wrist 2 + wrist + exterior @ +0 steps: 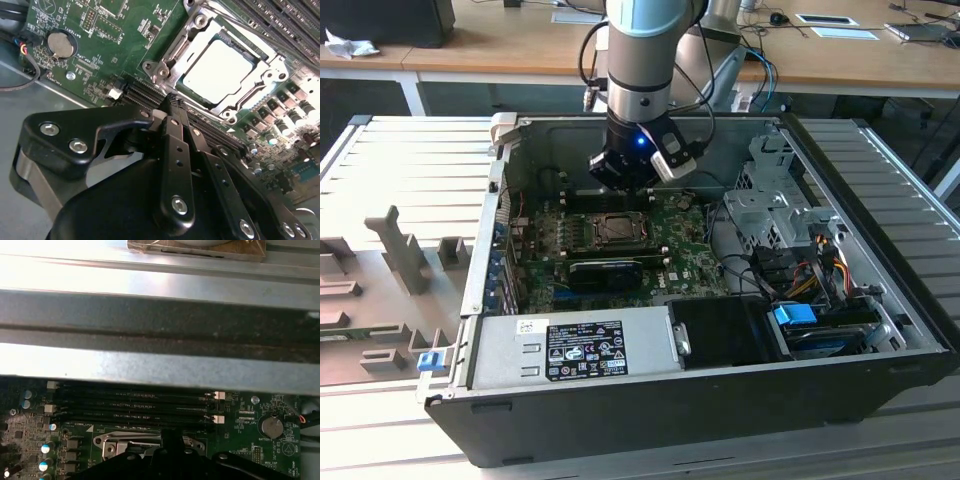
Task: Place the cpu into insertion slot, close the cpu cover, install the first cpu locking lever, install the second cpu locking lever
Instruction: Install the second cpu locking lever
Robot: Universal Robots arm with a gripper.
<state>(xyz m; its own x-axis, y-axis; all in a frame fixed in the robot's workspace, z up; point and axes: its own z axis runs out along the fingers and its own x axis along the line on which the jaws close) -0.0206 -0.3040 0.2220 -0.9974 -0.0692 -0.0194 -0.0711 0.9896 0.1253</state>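
The hand (172, 102) (fingers together, empty) hangs just beside the covered cpu (220, 70)

Green motherboard (620, 250) inside open case (880, 300); silver power supply (570, 345) beside blue-tabbed drive (795, 315).

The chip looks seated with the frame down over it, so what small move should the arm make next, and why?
Probably ease the shut fingers slightly toward the near corner of the cpu cover, to reach a locking lever. In the second wrist view the cpu sits under the lowered cover, and the fingertips hover just short of that corner, holding nothing.
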